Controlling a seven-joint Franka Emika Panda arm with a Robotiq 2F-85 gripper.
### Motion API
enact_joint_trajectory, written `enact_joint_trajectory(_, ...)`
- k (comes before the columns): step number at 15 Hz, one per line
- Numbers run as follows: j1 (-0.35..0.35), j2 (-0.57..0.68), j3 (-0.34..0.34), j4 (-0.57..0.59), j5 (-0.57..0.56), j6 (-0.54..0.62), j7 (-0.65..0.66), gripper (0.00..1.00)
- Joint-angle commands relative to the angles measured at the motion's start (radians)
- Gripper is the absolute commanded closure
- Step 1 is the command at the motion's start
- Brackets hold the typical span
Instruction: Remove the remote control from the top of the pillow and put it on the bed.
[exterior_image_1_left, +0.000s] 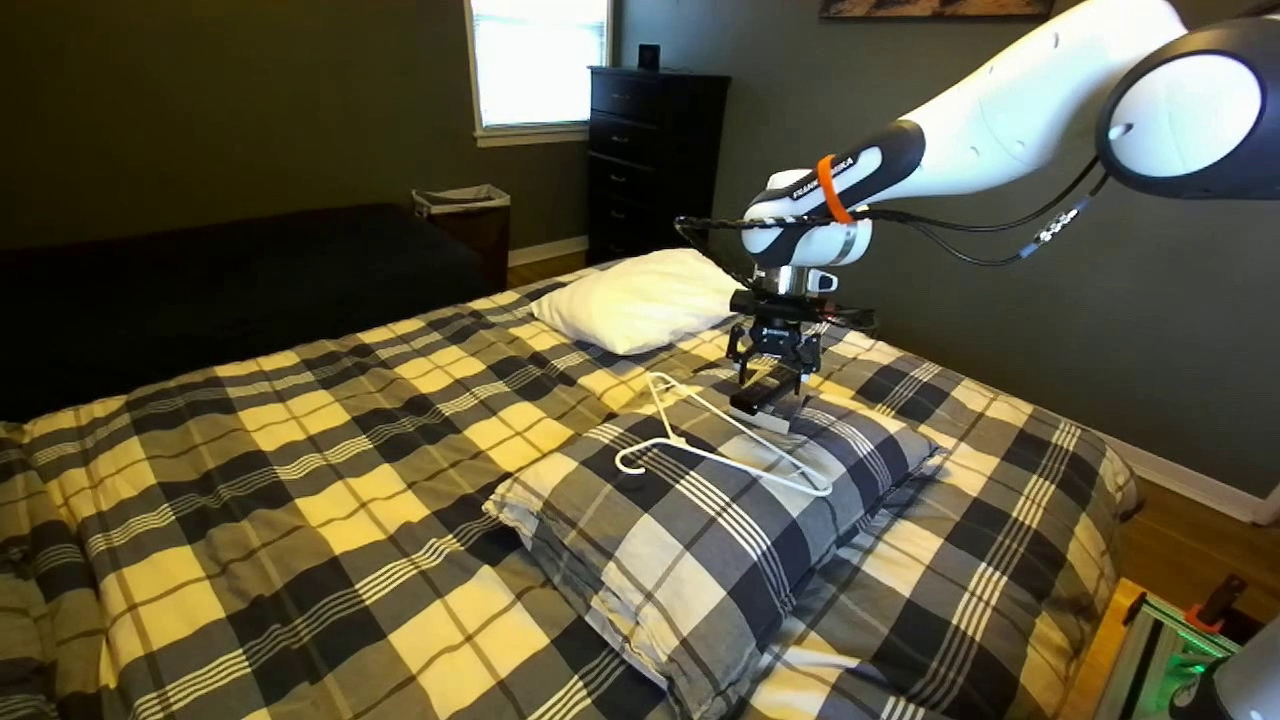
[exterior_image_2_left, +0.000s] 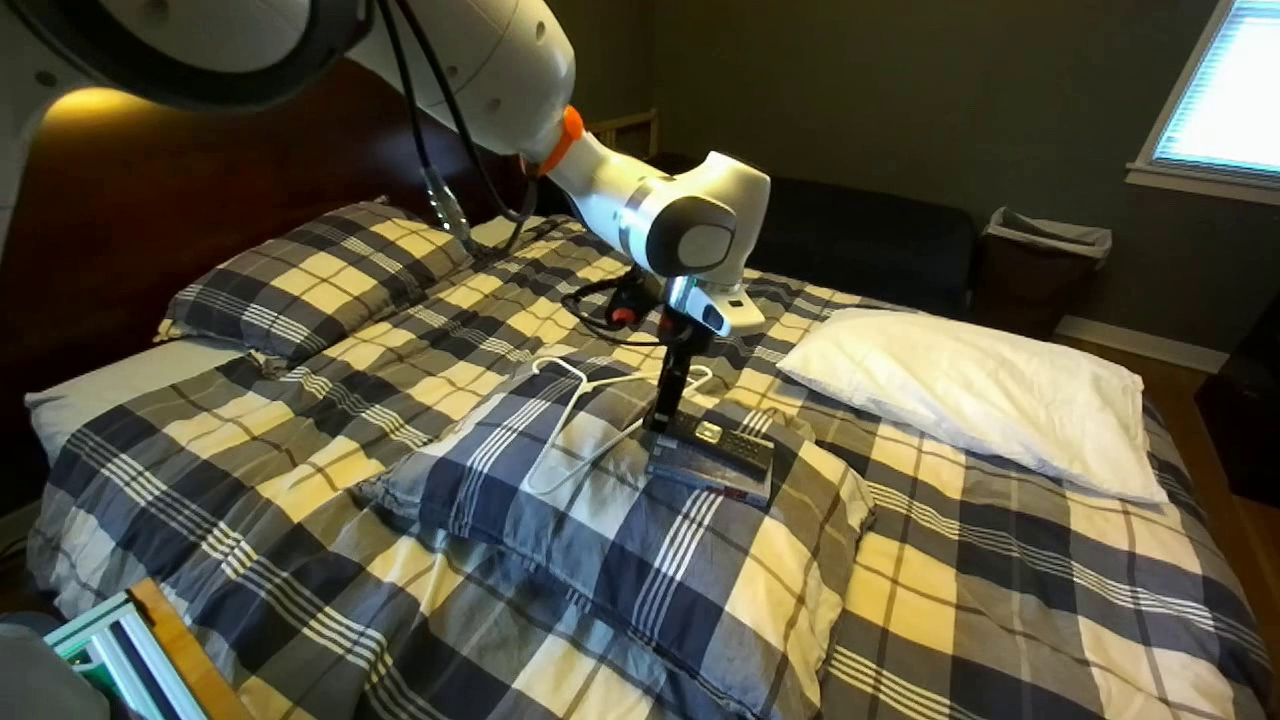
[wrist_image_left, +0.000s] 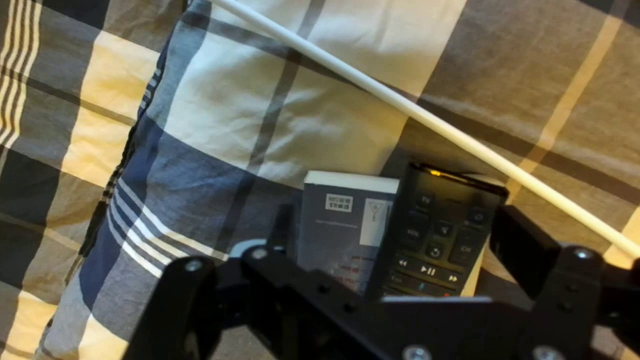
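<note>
The black remote control (exterior_image_1_left: 757, 394) lies on a small dark book (exterior_image_1_left: 764, 422) on top of the plaid pillow (exterior_image_1_left: 650, 540). The remote also shows in an exterior view (exterior_image_2_left: 730, 442) and in the wrist view (wrist_image_left: 435, 230), where its lower end is hidden by the gripper. My gripper (exterior_image_1_left: 771, 384) is low over the pillow, fingers apart on either side of the remote. In the wrist view (wrist_image_left: 402, 235) the right finger is close to the remote's edge; the left finger stands beyond the book's left side. I cannot tell whether either finger touches. The plaid bed (exterior_image_1_left: 360, 510) surrounds the pillow.
A white hanger (exterior_image_1_left: 740, 462) lies on the pillow right beside the book and remote; it crosses the wrist view (wrist_image_left: 400, 102). A white pillow (exterior_image_2_left: 980, 390) lies on the bed farther off. Another plaid pillow (exterior_image_2_left: 330, 280) rests near the headboard.
</note>
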Motion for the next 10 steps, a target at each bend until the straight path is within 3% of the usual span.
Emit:
enact_joint_trajectory(1,0.011,0.004,-0.013,0.003,0.007,-0.004,-0.005,0.0)
enact_joint_trajectory(10,0.012,0.091,-0.025,0.092,0.029,0.047,0.125,0.0)
